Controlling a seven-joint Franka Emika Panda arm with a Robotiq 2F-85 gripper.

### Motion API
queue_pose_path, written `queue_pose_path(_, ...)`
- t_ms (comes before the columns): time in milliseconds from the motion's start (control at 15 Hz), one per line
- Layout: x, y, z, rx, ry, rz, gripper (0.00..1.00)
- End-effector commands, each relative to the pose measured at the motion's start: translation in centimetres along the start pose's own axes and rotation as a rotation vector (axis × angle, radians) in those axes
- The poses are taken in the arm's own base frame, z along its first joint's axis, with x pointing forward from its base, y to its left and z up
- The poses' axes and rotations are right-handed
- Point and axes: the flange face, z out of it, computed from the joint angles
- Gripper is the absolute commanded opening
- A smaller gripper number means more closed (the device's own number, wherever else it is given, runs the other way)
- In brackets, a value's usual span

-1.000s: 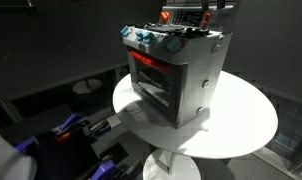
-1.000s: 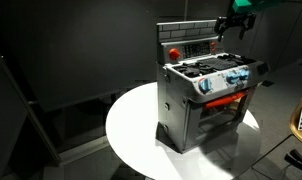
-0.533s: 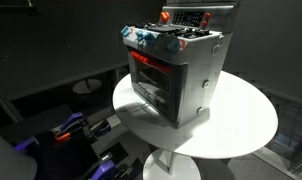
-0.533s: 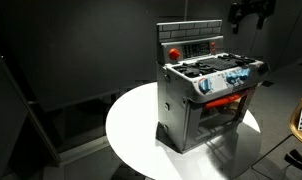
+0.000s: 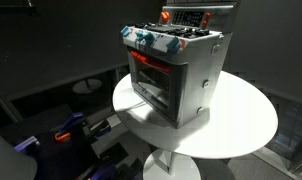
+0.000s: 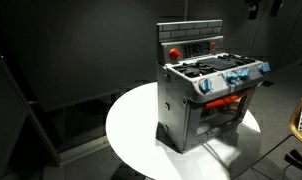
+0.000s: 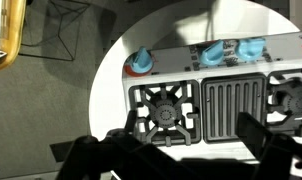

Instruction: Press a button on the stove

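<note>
Stove [image 5: 176,75] stands mid round white table [image 5: 246,125]. Gripper [image 7: 191,145] hangs high above the cooktop, jaws spread, holding nothing, well apart from the grey back panel [image 6: 191,47]. No button contact; cannot tell whether a press is done.

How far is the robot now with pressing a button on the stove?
Done: cannot tell; the grey back panel of the stove shows no visible change. In hand: nothing; the open gripper hangs high above the stove, touching nothing, having risen from beside that panel a second ago. Left: perhaps only withdrawing, if a press happened.
</note>
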Motion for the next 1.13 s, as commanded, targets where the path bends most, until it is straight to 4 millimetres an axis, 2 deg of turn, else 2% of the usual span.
queue_pose_path(0,-3.3,0.3,-1.7,0.051,0.013,-0.115,1.0)
queue_pose_path(267,-6.7,-0.1,-3.1,0.032,0.05,-0.179,1.0)
queue_pose_path(667,-11.2,-1.0,-3.9,0.018,0.076,-0.179,1.0)
queue_pose_path(933,-12.2,-1.2,-3.5,0.007,0.08,-0.166,1.0)
queue_pose_path(1000,-11.4,-1.3,-3.8,0.021,0.081,-0.186,1.0)
queue_pose_path(1067,-11.5,-1.3,-3.6,0.019,0.078,-0.185,1.0)
